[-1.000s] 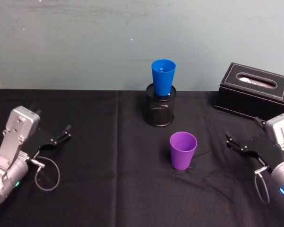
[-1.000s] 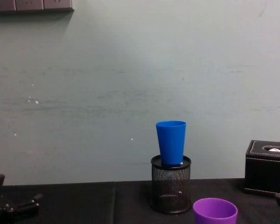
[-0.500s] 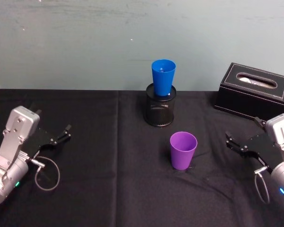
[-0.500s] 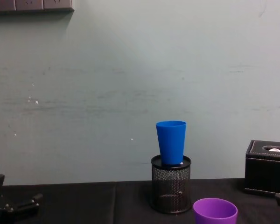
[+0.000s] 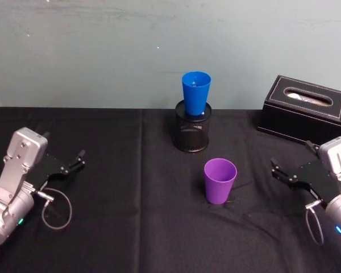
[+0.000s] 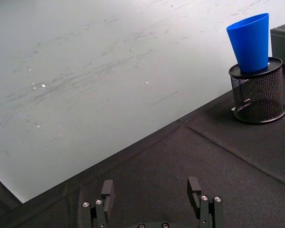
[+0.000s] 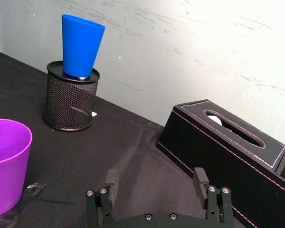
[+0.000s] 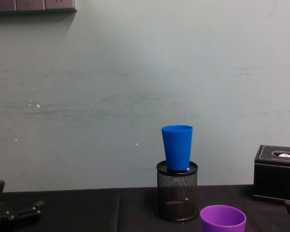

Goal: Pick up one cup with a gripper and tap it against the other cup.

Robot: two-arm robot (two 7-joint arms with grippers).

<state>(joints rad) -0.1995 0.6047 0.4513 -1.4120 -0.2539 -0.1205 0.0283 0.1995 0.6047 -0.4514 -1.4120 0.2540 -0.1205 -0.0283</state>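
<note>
Both wide open, empty: left tool [image 6: 150,190], right tool [image 7: 155,184]; neither touches purple cup [image 5: 220,180] on worktop [image 5: 131,227] or blue cup [image 5: 195,92].

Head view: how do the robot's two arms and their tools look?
The left arm and right arm have silver-grey, boxy wrist housings with rounded edges. Each ends in a black tool with two slim fingers: the left tool and the right tool. A thin grey cable loops beside each wrist, and a small light glows lower on each arm.
</note>
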